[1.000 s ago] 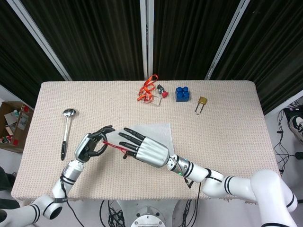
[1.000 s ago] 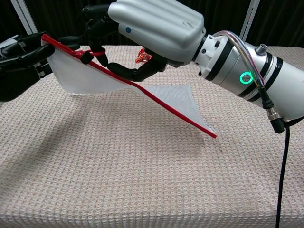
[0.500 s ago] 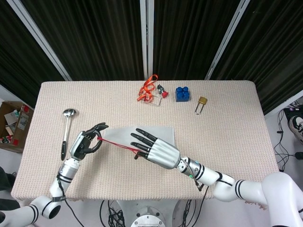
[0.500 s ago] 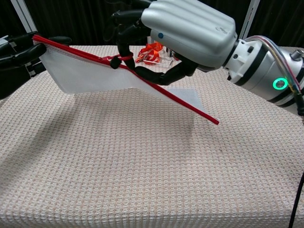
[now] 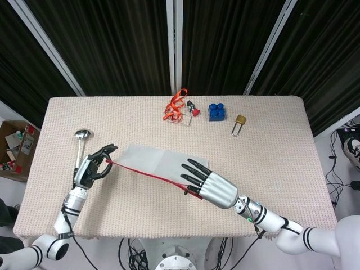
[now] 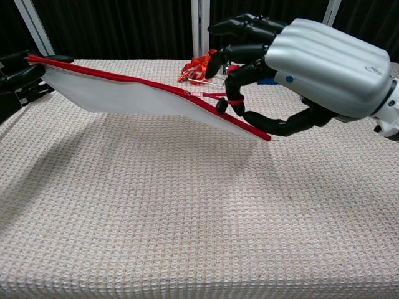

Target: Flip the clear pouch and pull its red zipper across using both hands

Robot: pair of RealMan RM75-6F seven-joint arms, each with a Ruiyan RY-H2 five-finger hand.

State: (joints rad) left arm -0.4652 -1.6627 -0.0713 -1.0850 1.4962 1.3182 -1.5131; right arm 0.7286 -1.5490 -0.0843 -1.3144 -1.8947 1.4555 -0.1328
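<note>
Pouch (image 6: 134, 96) held off the table, stretched between the two hands, long axis running left to right along the red zipper (image 5: 147, 173).

Left hand (image 5: 91, 169) fingers are curled closed around the pouch's far-left corner, gripping the zipper end; in the chest view this hand sits at the frame edge (image 6: 17, 75) and only dark fingers (image 6: 24, 70) show over the red strip.

Right hand (image 6: 293, 68) sits at the opposite end. Its fingers (image 6: 240, 59) are partly spread, but a red loop, apparently the zipper pull (image 6: 223, 103), is hooked around one dark finger, so it holds the pull rather than the pouch body.

The pull lies just inside the right-hand end of the zipper; only a short stretch of red strip remains beyond the fingers. The zipper slopes down from the left fingers toward the right fingers.

Judgement: travel is nearly finished. Remaining motion runs along the zipper line, away from the left hand, which anchors.
</note>
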